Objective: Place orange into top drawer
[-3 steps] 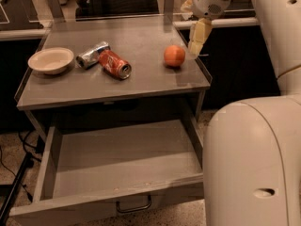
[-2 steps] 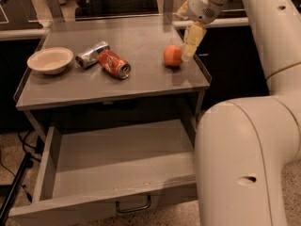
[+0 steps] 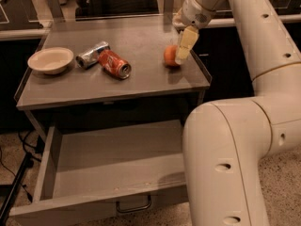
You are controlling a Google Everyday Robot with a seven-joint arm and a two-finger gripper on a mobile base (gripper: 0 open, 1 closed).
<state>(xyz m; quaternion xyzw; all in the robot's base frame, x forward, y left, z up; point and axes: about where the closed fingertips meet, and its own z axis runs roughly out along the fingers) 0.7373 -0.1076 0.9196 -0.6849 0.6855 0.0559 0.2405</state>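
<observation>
The orange (image 3: 169, 55) sits on the grey table top (image 3: 94, 86), near its right edge. My gripper (image 3: 181, 55) hangs from the arm at the upper right and is still higher than the orange, overlapping it in the camera view. The top drawer (image 3: 117, 159) under the table top is pulled wide open and shows a bare grey floor. Its front panel (image 3: 70, 210) with the dark pull handle (image 3: 134, 206) is at the bottom of the view.
A red soda can (image 3: 114, 63) lies on its side mid-table next to a crushed silver can (image 3: 91, 54). A white bowl (image 3: 51, 60) stands at the left. My arm's large white body (image 3: 230, 164) covers the drawer's right front corner.
My gripper has moved left and down, from just right of the orange to overlapping its right side in the view, still above it. The orange, cans and bowl have not moved.
</observation>
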